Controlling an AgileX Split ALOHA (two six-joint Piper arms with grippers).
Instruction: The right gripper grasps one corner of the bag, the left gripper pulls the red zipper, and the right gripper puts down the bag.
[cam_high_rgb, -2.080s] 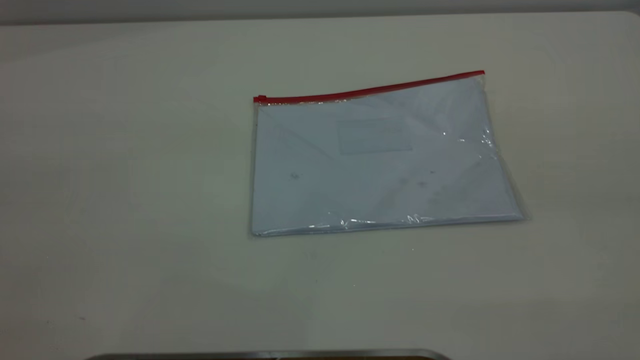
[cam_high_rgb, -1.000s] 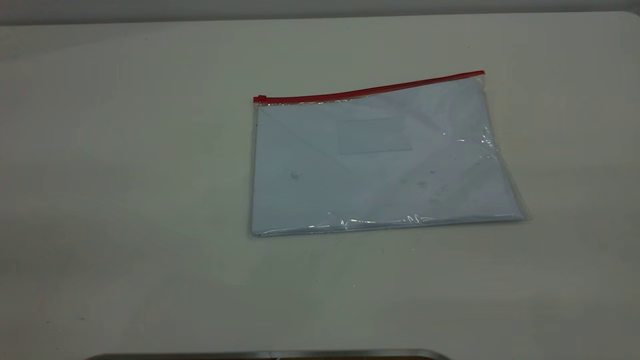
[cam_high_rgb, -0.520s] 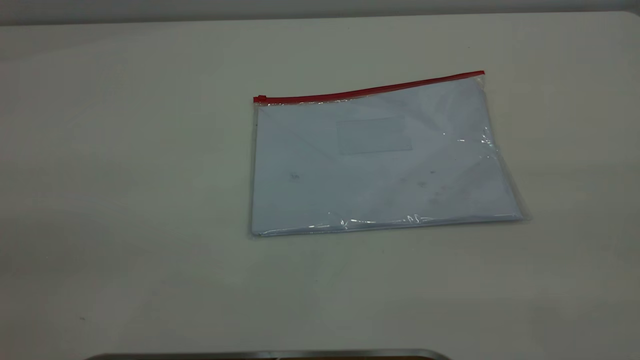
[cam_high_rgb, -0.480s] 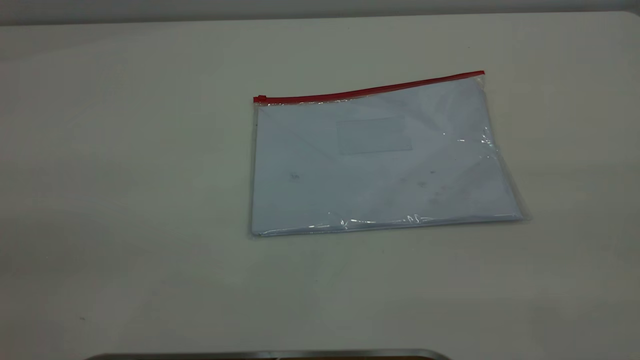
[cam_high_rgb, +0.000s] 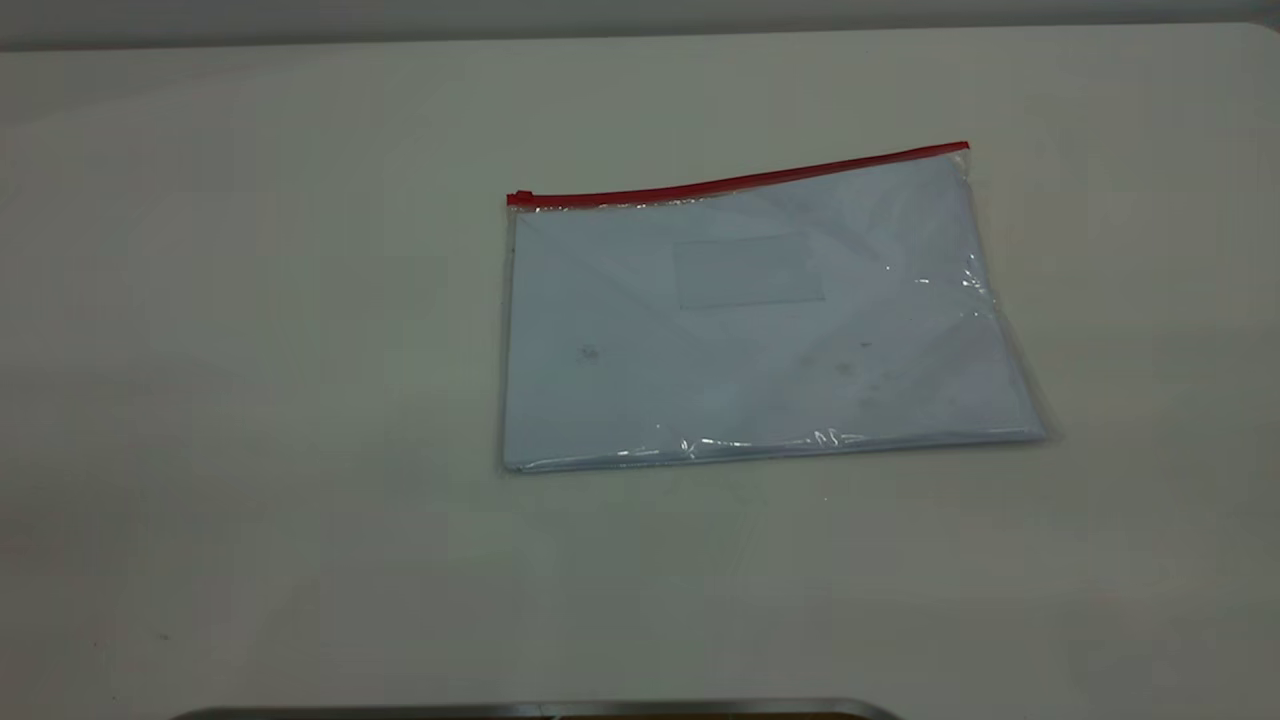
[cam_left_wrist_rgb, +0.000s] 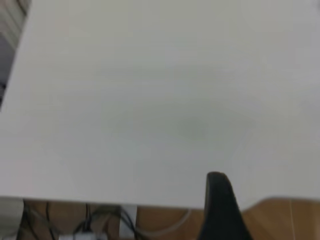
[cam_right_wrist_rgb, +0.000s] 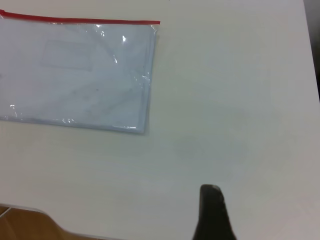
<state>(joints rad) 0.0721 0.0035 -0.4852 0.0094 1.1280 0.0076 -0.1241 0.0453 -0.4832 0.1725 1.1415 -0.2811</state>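
- Black is all you get of either gripper: in the left wrist view the left gripper (cam_left_wrist_rgb: 220, 205) shows as one dark tapered finger above the table's near edge, and you cannot tell from it whether the fingers are apart or together.
- Your right gripper (cam_right_wrist_rgb: 212, 212) is likewise a single dark wedge cut off at the frame edge in the right wrist view; its finger state cannot be told either.
- Neither gripper nor arm appears in the exterior view, so you have only the wrist cameras to place them, both near the table's edge and well apart from the bag.
- Your task's thing, the bag (cam_high_rgb: 760, 320), lies flat on the table (cam_high_rgb: 250, 400), somewhat right of centre in the exterior view, with nothing touching it.
- The red zipper (cam_high_rgb: 740, 180) runs along the bag's far long edge, and its small slider tab (cam_high_rgb: 522, 196) sits at the end toward the left arm's side.
- In the right wrist view the bag's left part is cut off by the frame, so you see only one end of the zipper there.
- A faint rectangular patch (cam_high_rgb: 750, 272) shows on the bag, perhaps a label pocket; no writing on it can be read.
- A few small dark specks and bright glints mark the plastic.
- A dark curved rim (cam_high_rgb: 540, 710) crosses the bottom of the exterior view; what it belongs to is unclear.
- Below the table edge in the left wrist view you can make out cables (cam_left_wrist_rgb: 90, 225) and a brownish floor, blurred.
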